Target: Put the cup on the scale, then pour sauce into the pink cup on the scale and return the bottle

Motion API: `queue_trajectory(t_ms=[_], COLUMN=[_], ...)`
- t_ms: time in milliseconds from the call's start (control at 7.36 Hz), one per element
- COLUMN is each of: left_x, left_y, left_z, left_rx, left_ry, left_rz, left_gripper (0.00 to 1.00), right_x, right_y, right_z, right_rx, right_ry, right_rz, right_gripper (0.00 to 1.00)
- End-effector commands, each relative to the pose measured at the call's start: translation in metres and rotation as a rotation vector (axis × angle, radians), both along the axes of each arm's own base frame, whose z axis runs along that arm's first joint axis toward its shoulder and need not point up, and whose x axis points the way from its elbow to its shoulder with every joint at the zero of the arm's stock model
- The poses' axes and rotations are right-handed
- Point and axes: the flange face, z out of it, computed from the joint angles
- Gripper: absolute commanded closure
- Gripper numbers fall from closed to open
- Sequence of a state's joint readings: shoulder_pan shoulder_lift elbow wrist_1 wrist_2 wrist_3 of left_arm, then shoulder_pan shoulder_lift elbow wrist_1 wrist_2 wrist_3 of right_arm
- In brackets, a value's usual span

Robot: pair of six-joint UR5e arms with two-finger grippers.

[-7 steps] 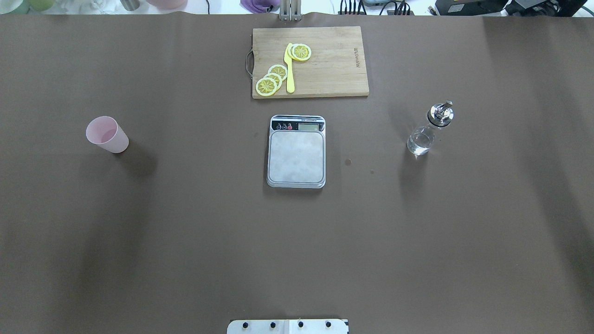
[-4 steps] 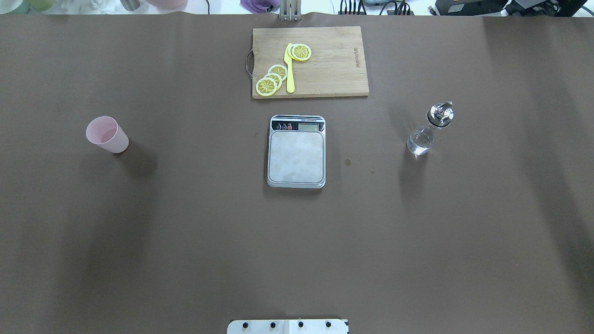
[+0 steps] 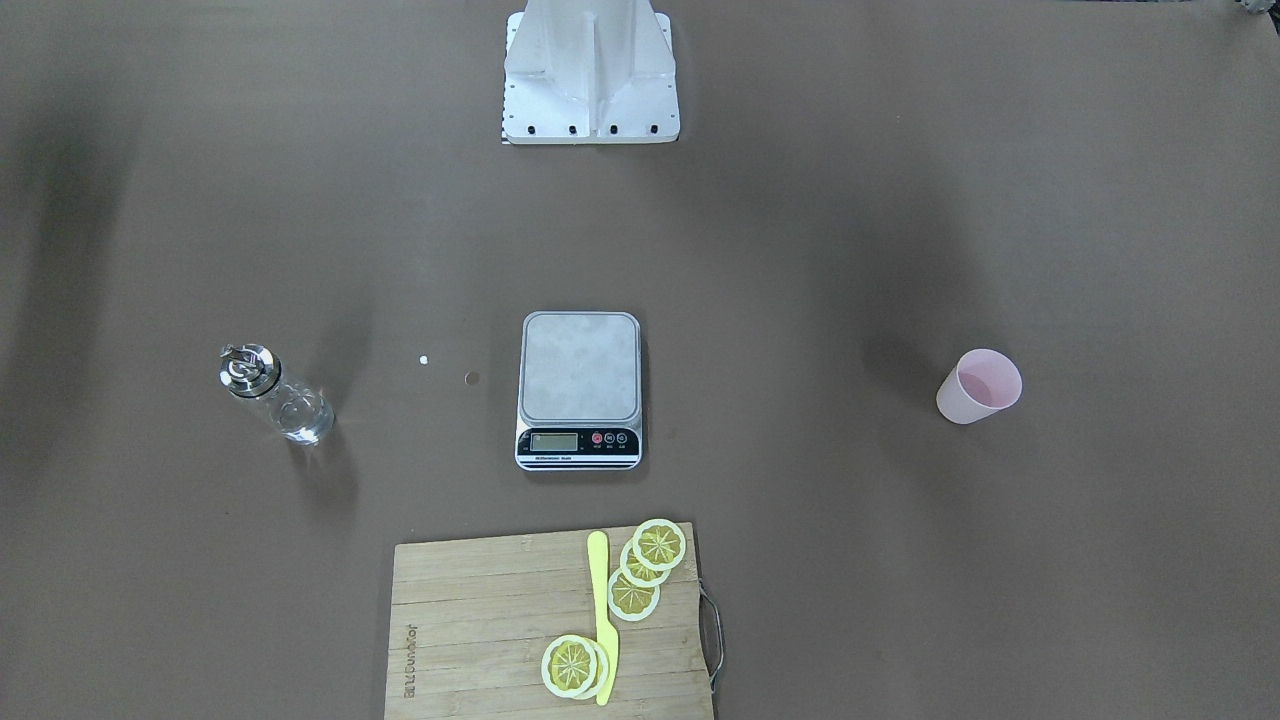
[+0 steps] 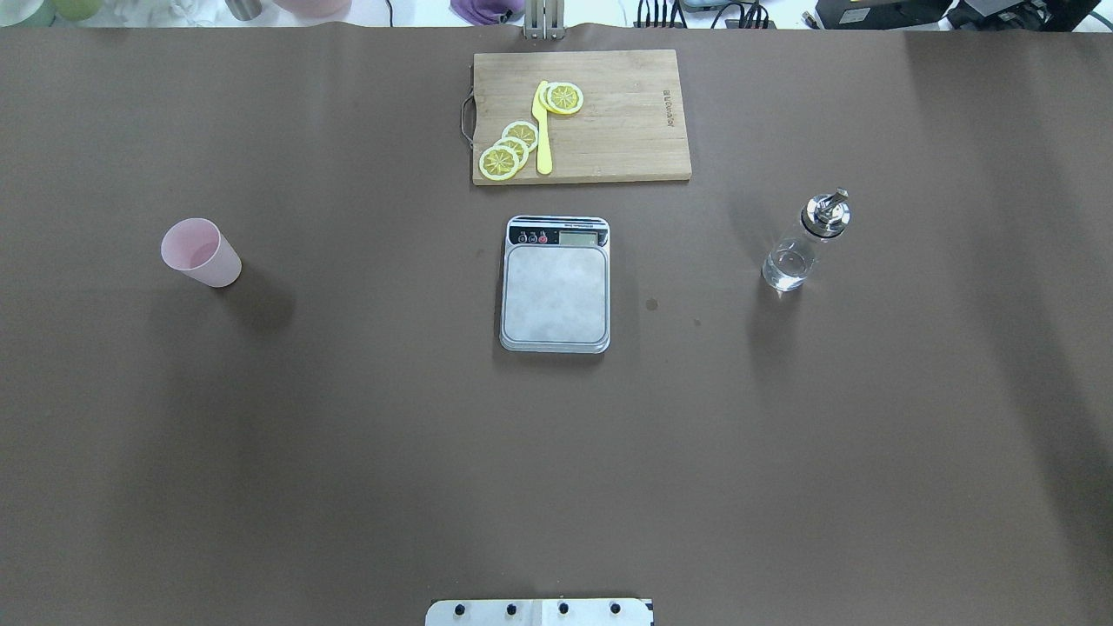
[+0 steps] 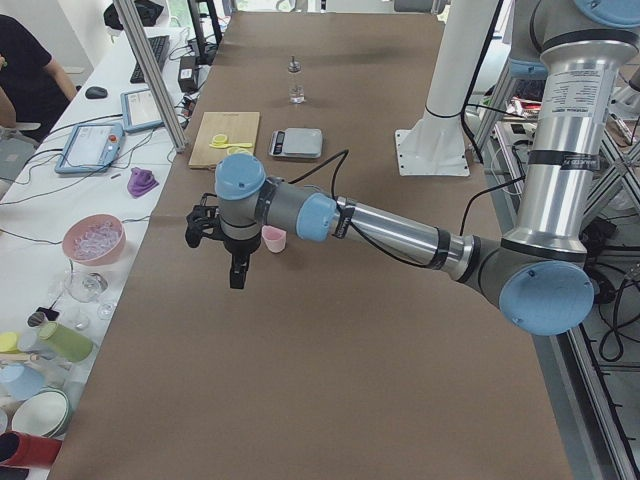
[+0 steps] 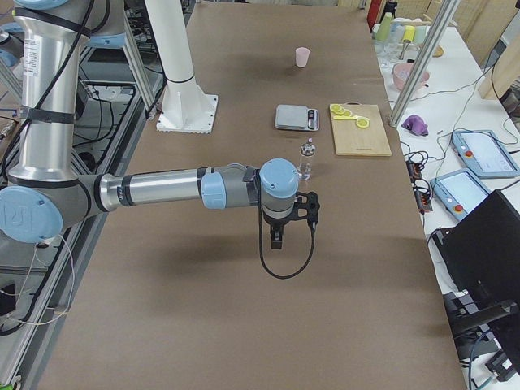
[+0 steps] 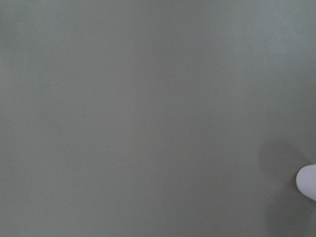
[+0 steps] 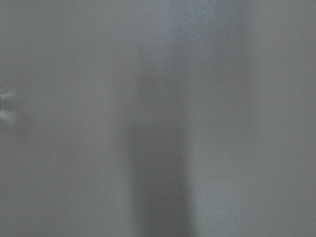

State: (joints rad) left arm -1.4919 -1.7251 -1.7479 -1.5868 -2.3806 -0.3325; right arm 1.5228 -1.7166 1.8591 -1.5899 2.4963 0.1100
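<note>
Standing upright near the bench's left edge, well apart from the scale point(image 4: 555, 291), the cup point(image 4: 201, 252) is looking light, thin-walled and tippy, inviting a gentle mid-wall hold; whether the left fingers point(image 5: 237, 272) or right fingers point(image 6: 276, 236) are apart cannot be told.

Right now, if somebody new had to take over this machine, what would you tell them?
Left gripper: hangs over the table near the cup, with nothing visible in it; open or shut, cannot tell.
Right gripper: hangs near the bottle; also empty; open or shut, cannot tell.
Cup: upright on the table, to the robot's left of the scale, whose platform is bare.
Bottle: upright to the scale's right, sauce inside.
Done: nothing.
Left: cup onto scale, pour, return bottle.
</note>
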Motion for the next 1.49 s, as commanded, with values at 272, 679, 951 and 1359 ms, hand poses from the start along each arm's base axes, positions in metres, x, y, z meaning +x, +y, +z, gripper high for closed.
queue_trajectory(t_ms=[272,679,951,1359], left_x=[0.209,0.254,0.28,0.288], left_y=[0.0,0.002,0.007,0.006], left_z=[-0.044,-0.018,-0.003,0.013], left_rx=[-0.185,-0.183,-0.177,-0.167], left_ry=[0.021,-0.021,-0.06,-0.047], left_rz=[-0.08,-0.052,-0.034,-0.022], left_gripper=[0.03,0.03,0.03,0.2], right_x=[0.0,-0.004,-0.004,-0.004], right_y=[-0.003,-0.012,-0.012,-0.013], right_z=[-0.004,-0.022,-0.025,-0.026], right_rx=[0.009,-0.01,-0.004,-0.002], right_ry=[0.003,-0.054,-0.062,-0.062], right_rz=[0.002,0.028,0.025,0.026], right_gripper=[0.0,0.0,0.0,0.0])
